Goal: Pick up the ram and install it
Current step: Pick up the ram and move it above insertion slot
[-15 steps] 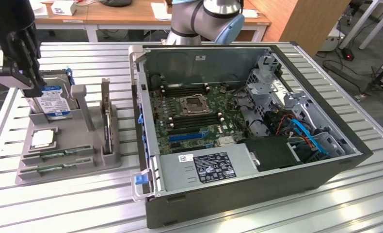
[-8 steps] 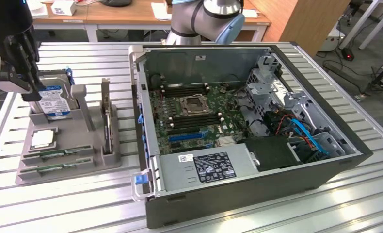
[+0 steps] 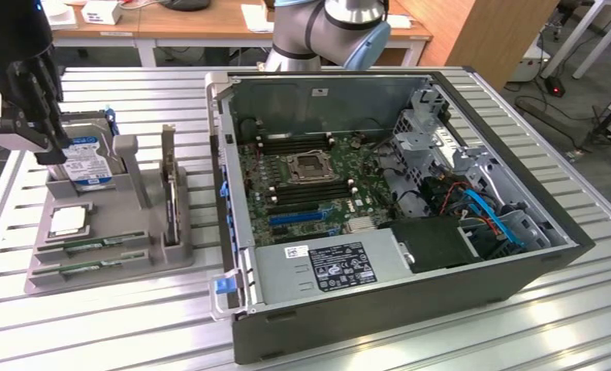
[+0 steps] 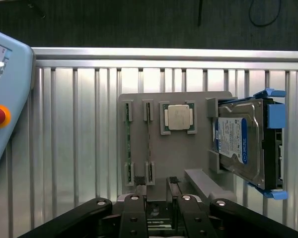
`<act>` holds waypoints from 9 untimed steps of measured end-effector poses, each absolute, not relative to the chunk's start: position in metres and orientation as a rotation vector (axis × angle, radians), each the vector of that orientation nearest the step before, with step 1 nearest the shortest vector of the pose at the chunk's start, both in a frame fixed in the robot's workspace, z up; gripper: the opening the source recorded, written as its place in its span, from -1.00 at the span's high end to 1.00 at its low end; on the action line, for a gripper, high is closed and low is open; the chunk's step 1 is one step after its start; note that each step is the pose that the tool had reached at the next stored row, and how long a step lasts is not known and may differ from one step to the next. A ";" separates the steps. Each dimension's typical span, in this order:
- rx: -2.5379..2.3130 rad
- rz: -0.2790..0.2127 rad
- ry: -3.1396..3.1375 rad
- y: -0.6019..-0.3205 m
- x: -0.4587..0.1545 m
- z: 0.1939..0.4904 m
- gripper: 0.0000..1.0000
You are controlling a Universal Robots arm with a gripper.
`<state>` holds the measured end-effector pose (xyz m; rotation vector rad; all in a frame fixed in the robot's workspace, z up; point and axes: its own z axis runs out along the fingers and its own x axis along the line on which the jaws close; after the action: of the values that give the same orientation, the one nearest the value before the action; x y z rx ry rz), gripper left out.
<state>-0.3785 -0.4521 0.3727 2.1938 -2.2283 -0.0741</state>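
The end effector [image 4: 158, 201] is hanging released above the gray holder tray [image 4: 193, 148], fingers standing apart w/ nothing between them (no contact w/ any part). Closest to it, the dark expansion card [image 3: 168, 182] is standing upright in its slot along the tray's nearer edge. Just beyond that, the ram [image 4: 149, 141] is sitting on edge in its slot in the tray, approx in line w/ the end effector's centre. A second ram stick [image 4: 127, 144] is lying parallel just beside it, one slot further out. Next over on the other side of the ram, the silver CPU [image 4: 179, 117] is resting flat in its square pocket. Past that, the HDD [image 4: 238, 144] w/ blue rails is standing in its bracket at the tray's end. The tray is sitting on the slatted metal tabletop [image 4: 74, 148]. Well apart from the end effector, the open PC case [image 3: 388, 309] is lying on its side w/ the mobo [image 3: 305, 174] facing up.
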 end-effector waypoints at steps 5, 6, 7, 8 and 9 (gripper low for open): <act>2.194 -0.074 -2.228 -0.452 -0.379 0.364 0.42; 2.194 -0.074 -2.228 -0.452 -0.378 0.362 0.42; 2.194 -0.074 -2.228 -0.452 -0.379 0.360 0.42; 2.194 -0.074 -2.228 -0.452 -0.379 0.358 0.42; 2.194 -0.074 -2.228 -0.452 -0.379 0.357 0.42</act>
<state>-0.3785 -0.4521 0.3566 2.1936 -2.2283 -0.0741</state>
